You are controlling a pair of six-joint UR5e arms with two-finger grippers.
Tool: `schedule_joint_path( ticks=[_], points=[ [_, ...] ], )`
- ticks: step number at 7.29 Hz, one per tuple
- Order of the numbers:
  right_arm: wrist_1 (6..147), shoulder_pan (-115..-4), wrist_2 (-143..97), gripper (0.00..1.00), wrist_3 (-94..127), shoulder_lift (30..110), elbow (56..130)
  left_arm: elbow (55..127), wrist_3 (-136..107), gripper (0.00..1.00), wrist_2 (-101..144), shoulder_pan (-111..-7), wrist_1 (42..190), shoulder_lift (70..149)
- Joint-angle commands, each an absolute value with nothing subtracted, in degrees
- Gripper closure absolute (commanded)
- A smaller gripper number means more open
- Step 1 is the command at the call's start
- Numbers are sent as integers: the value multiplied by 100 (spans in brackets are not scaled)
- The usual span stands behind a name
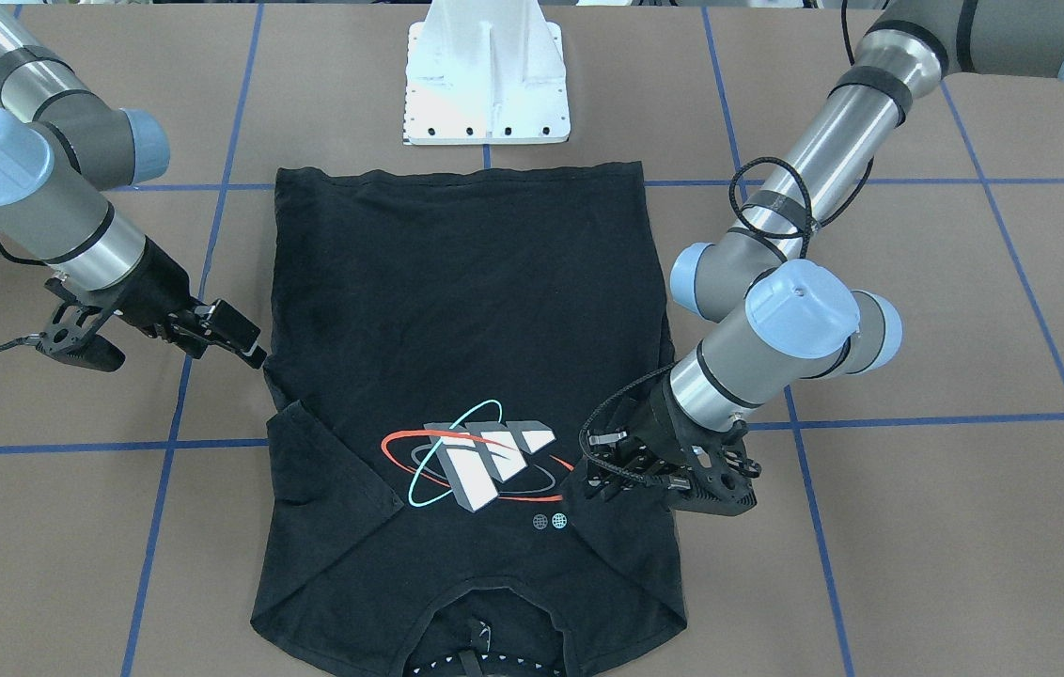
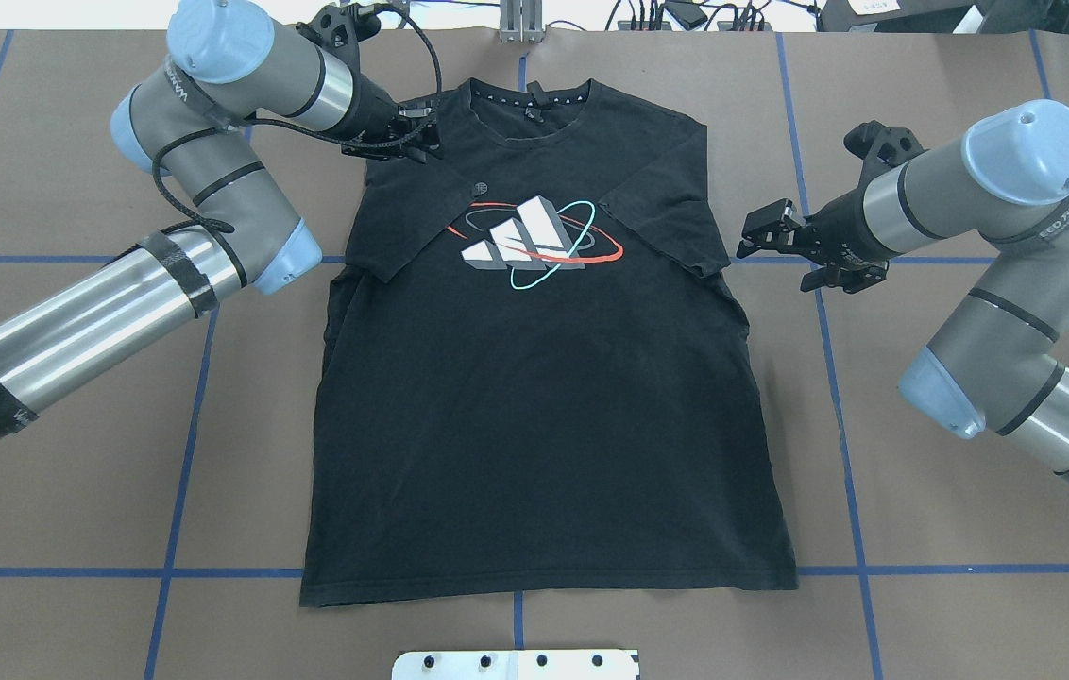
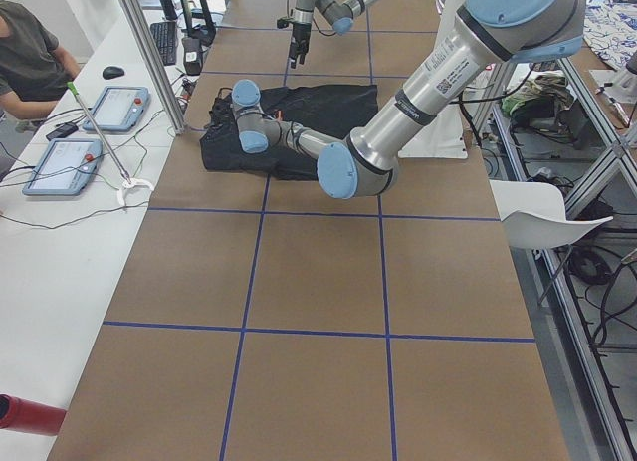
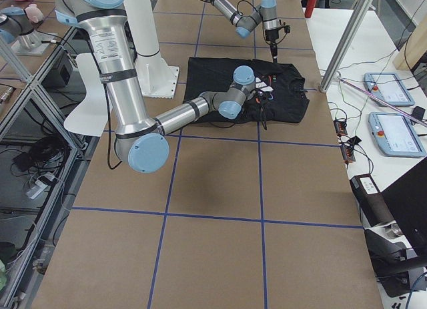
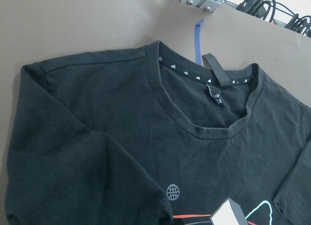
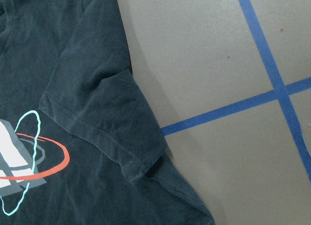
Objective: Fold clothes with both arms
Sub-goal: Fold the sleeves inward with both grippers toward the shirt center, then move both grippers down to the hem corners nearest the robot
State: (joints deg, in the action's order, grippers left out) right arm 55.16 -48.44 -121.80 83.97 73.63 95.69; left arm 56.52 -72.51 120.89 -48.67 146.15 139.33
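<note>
Black T-shirt [image 2: 534,406] lies flat on counter [image 2: 950,586], logo [image 2: 534,241] up, collar on the side away from robot, both sleeves folded in onto chest. Left gripper [image 2: 421,130] at shirt's shoulder beside collar, fingers nearly closed, holding nothing. Right gripper [image 2: 750,233] just off shirt's opposite edge, fingers spread, empty.

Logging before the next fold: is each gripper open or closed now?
Left gripper: nearly closed, holding nothing.
Right gripper: open, holding nothing.
</note>
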Motion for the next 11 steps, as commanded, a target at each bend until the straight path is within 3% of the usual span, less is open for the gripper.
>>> schedule_joint_path(
  ticks=[1, 5, 6, 8, 10, 11],
  points=[
    [5537, -4712, -12006, 0, 8621, 7391, 9720, 6184, -7277, 10, 12146, -4878, 14590, 13774],
    [5598, -3992, -11699, 0, 10654, 7874, 10256, 9064, -7443, 5, 12138, -4816, 14581, 11581],
    [6121, -3581, -11402, 1, 11000, 8084, 10744, 9549, -7592, 5, 12138, -4790, 14590, 11192],
    [7127, -2405, -10244, 2, 11649, 8864, 11957, 9721, -7611, 5, 12094, -4781, 14590, 10917],
    [7128, -1525, -9532, 6, 12878, 9105, 12217, 9729, -7611, 5, 12050, -4772, 14590, 10899],
    [7111, -1146, -9162, 14, 13128, 9349, 12217, 9738, -7611, 5, 12041, -4772, 14590, 10898]
  ],
)
